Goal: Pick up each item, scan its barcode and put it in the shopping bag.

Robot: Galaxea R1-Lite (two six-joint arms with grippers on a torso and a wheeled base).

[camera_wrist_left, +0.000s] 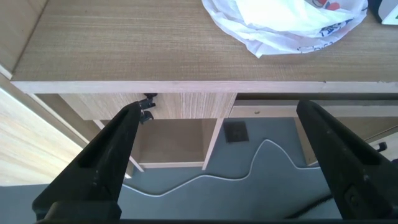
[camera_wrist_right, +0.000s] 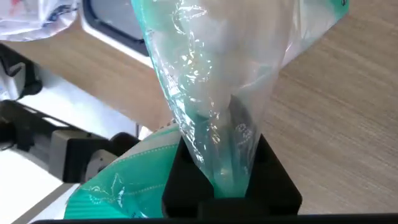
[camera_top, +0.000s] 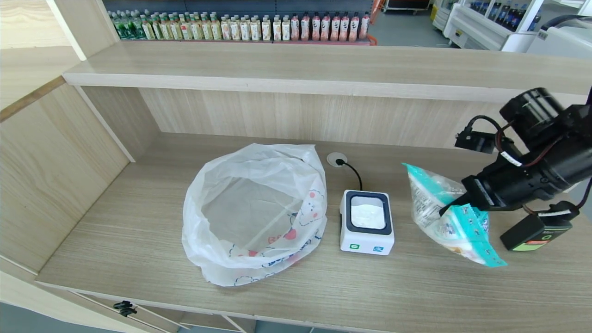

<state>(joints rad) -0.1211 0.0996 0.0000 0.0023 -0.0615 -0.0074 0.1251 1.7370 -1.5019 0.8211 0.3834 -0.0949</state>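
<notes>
While the snack packet (camera_top: pixel 428 208) sits clamped in the right gripper (camera_top: pixel 447 209): step in hand is judged to be the scan; bagging is not yet done.

HEAD VIEW
Packet position: just right of the scanner (camera_top: pixel 367 222), tilted. I cannot tell whether its lower teal end touches the counter (camera_top: pixel 138 240).
Scanner: white rounded box with a dark-framed glass window (camera_top: pixel 368 215) facing up. A black cable (camera_top: pixel 354 173) runs back to a grommet.
Shopping bag (camera_top: pixel 303 217): thin white film with cartoon print, mouth open and slumped, just left of the scanner.
Handheld device (camera_top: pixel 534 233): dark with a green label, lying on the counter under the right arm.
Method: carry the packet over the window and hold it low and flat. The barcode face is not identified, so the packet may need turning. Loose film may sag or glare, so keep the printed panel taut.

LEFT WRIST VIEW
Left gripper (camera_wrist_left: pixel 221 109): fingers spread wide and holding nothing, below the counter's front edge.
Bag: seen beyond, crumpled and glossy.

RIGHT WRIST VIEW
Grip: black jaws pinch the packet at one narrow gathered fold near its middle.
Packet material: clear crinkled film with teal borders and pale contents. It looks soft and light, and likely to swing.
Risk: a pinch that small could slip, so move slowly.
</notes>
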